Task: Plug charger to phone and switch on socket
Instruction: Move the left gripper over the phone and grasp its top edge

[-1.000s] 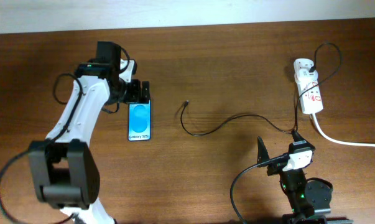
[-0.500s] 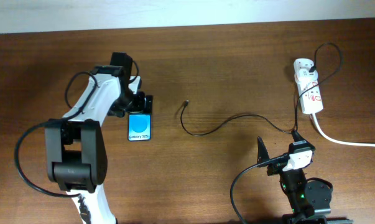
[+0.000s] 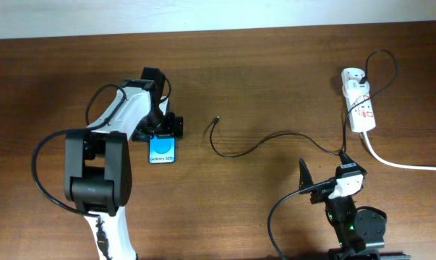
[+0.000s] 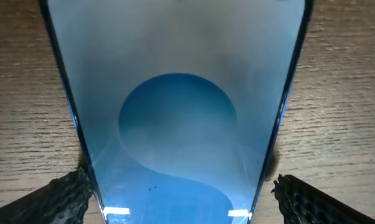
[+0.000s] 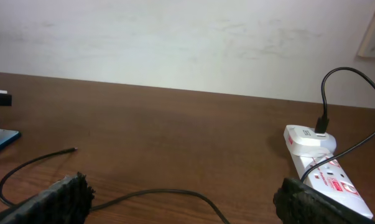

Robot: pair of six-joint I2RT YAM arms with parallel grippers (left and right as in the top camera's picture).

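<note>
Left, the phone [image 3: 163, 149]; midway, charger [image 3: 284, 132]; right, socket [image 3: 361, 107].

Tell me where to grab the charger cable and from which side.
Probably grip the charger cable just behind its connector tip, coming straight down from above with the jaws across it: its tip sticks up off the table, and that loose end lies nearest the phone.

table [image 3: 275, 72]: brown wood grain | wall [image 5: 175, 37]: pale, plain (behind table's far edge)
</note>
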